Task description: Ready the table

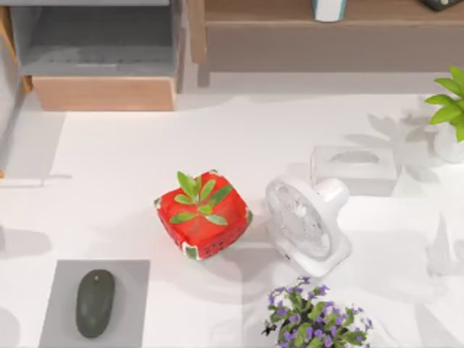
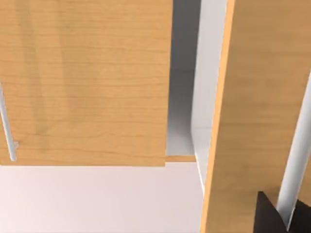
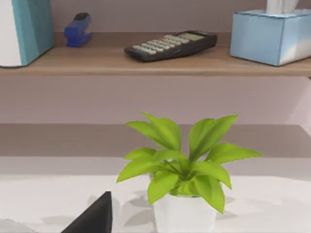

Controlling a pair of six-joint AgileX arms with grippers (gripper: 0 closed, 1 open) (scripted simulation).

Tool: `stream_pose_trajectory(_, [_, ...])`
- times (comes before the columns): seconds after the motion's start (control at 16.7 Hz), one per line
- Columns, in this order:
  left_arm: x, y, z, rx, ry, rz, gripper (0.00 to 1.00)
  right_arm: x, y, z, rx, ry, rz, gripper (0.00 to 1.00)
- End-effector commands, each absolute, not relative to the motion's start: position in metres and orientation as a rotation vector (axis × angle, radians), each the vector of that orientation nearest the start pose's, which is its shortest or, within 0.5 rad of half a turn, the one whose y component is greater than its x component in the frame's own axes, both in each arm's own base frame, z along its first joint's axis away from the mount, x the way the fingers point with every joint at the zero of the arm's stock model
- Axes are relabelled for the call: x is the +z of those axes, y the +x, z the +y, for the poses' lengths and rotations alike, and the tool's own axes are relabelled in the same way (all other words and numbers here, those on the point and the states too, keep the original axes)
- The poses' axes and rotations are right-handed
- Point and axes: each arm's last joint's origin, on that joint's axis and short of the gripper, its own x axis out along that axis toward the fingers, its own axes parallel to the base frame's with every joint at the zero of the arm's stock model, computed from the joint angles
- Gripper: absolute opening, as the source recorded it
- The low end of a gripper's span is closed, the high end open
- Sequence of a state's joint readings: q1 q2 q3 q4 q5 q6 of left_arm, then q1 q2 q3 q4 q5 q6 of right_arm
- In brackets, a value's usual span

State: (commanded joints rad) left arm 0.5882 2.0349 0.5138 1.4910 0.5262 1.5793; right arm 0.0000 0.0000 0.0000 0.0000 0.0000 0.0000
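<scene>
Crowding table (image 1: pixel 116 188): three plants (image 1: pixel 201 217), one fan (image 1: pixel 306 223).

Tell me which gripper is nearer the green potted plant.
Right. The right gripper is close before the green potted plant; the left gripper is far off, at the light-wood cabinet.

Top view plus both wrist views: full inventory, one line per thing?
table: 1, white, under everything
red pot with green sprout: 1, table centre
desk fan: 1, white, right of the red pot
clear tissue box: 1, behind the fan
green plant in white pot: 1, table's right edge
purple flowers: 1, front edge
mouse: 1, dark grey, on grey pad, front left
wooden shelf unit: 1, light wood, back
calculator: 1, black, on shelf
stapler: 1, blue, on shelf
blue tissue box: 1, on shelf
left pincer: dark tips, by the wooden panel
right pincer: dark tip, facing the green plant
</scene>
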Motion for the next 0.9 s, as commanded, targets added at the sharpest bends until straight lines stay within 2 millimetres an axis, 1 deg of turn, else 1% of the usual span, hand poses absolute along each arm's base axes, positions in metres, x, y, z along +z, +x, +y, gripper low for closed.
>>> stream_pose_trajectory(0.3, [0.092, 0.311, 0.160, 0.055, 1.557, 0.075, 0.00, 0.160, 0.106, -0.001, 0.000, 0.000, 0.000, 1.00])
stream_pose_trajectory(0.42, [0.091, 0.317, 0.159, 0.051, 1.554, 0.078, 0.00, 0.160, 0.106, -0.001, 0.000, 0.000, 0.000, 1.00])
stream_pose_trajectory(0.66, [0.090, 0.316, 0.160, 0.049, 1.549, 0.088, 0.00, 0.160, 0.106, -0.001, 0.000, 0.000, 0.000, 1.00])
stream_pose_trajectory(0.78, [0.087, 0.326, 0.160, 0.044, 1.546, 0.094, 0.00, 0.160, 0.106, -0.001, 0.000, 0.000, 0.000, 1.00])
stream_pose_trajectory(0.9, [0.089, 0.345, 0.161, 0.050, 1.551, 0.086, 0.00, 0.160, 0.106, -0.001, 0.000, 0.000, 0.000, 1.00])
